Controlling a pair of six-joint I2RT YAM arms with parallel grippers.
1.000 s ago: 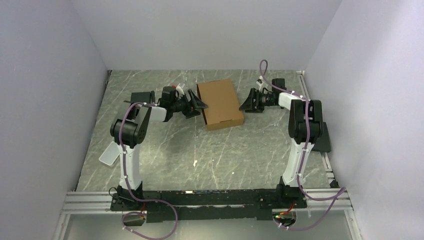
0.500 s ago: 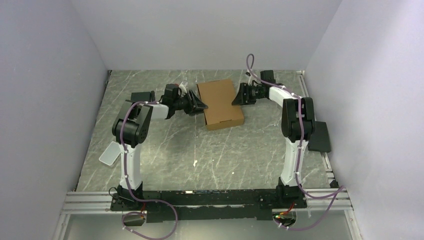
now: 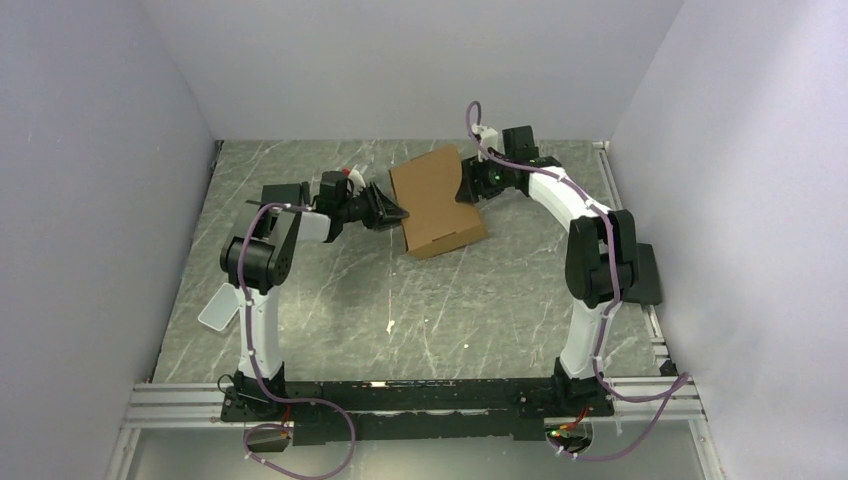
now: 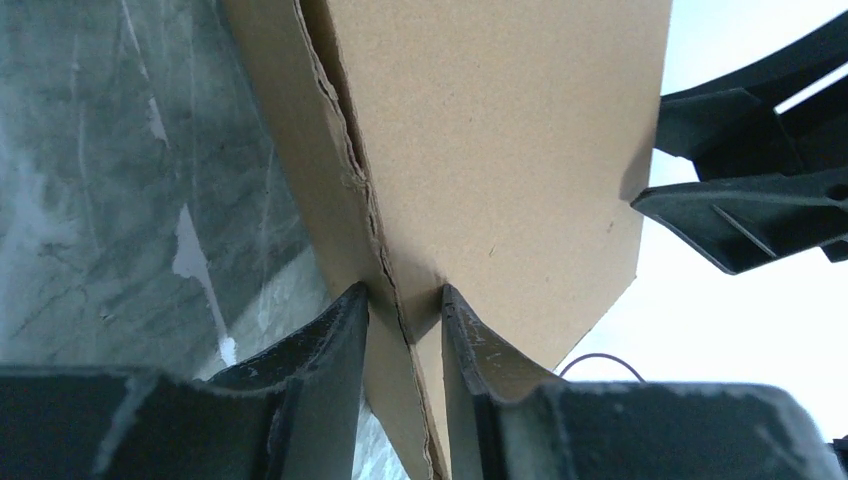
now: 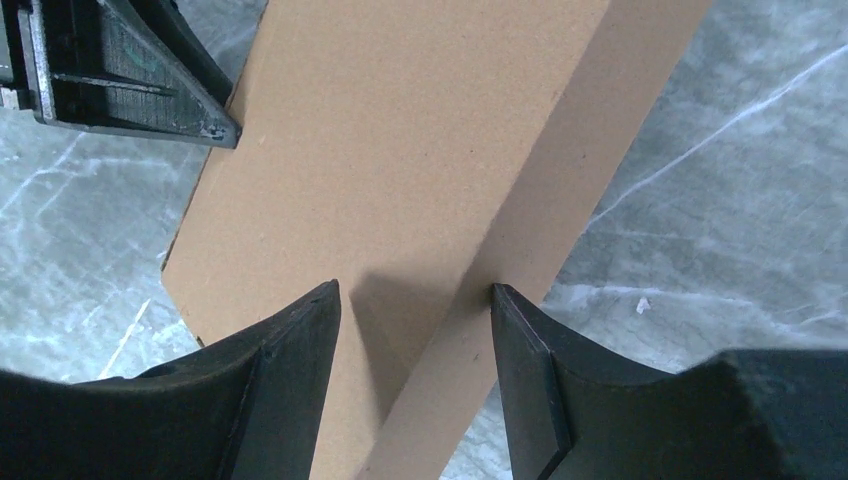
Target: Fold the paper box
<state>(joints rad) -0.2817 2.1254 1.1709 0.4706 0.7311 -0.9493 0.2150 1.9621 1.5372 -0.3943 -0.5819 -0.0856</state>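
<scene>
While the paper box sits tilted, left tool and right tool each pinch its edges.

left fingers, right fingers closed onto paper box edges; box lifted, tilted.

The paper box reads as matt brown cardboard, finely grained, and its corrugated edge turns ragged and rough right at the left tool. The fingers there are black plastic, scuffed pale, with a dull sheen. The right tool is the same black plastic, smoother and matt. Beneath both tools, the tabletop looks like grey marbled stone, white-veined and faintly glossy.
</scene>
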